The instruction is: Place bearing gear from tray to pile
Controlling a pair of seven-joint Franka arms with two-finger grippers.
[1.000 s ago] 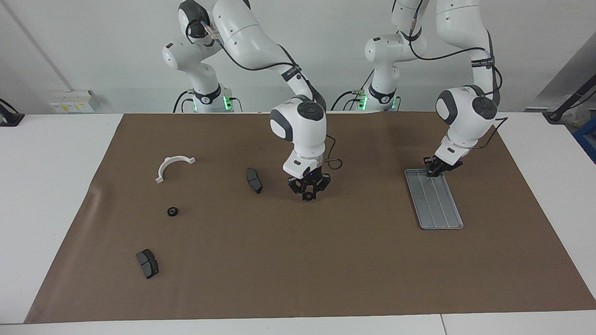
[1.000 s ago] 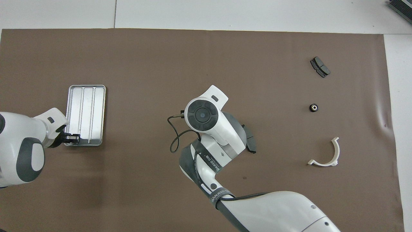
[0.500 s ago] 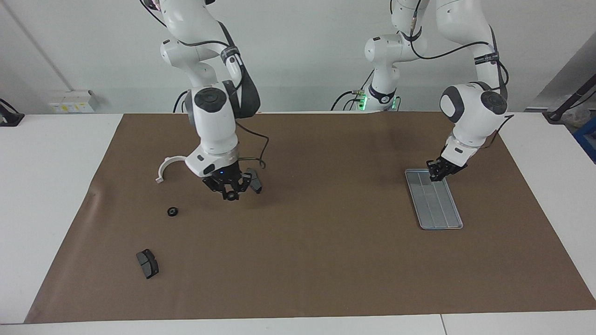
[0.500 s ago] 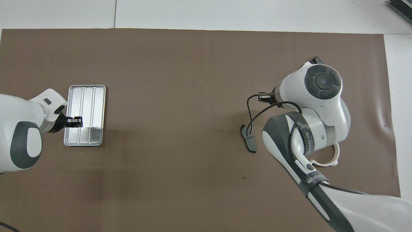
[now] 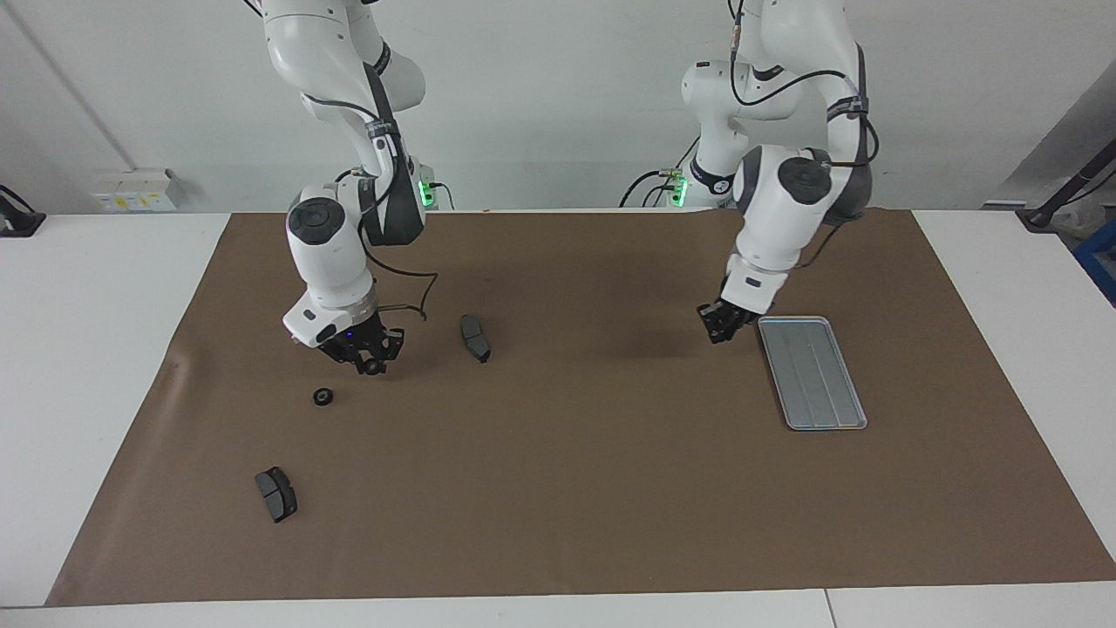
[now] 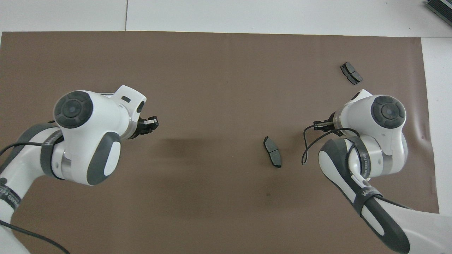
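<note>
**Gear could roll away if dropped high**

A small dark bearing gear is pinched in the nearly closed fingers of the right gripper, left of middle in the facing view. A second gear is seen lower left of it. The left gripper is partly open beside the tray, middle right.

You face a plain white wall with even, soft light, a white table covered by a brown mat, a small white box by the wall, and a dark stand with something blue at the edge.
</note>
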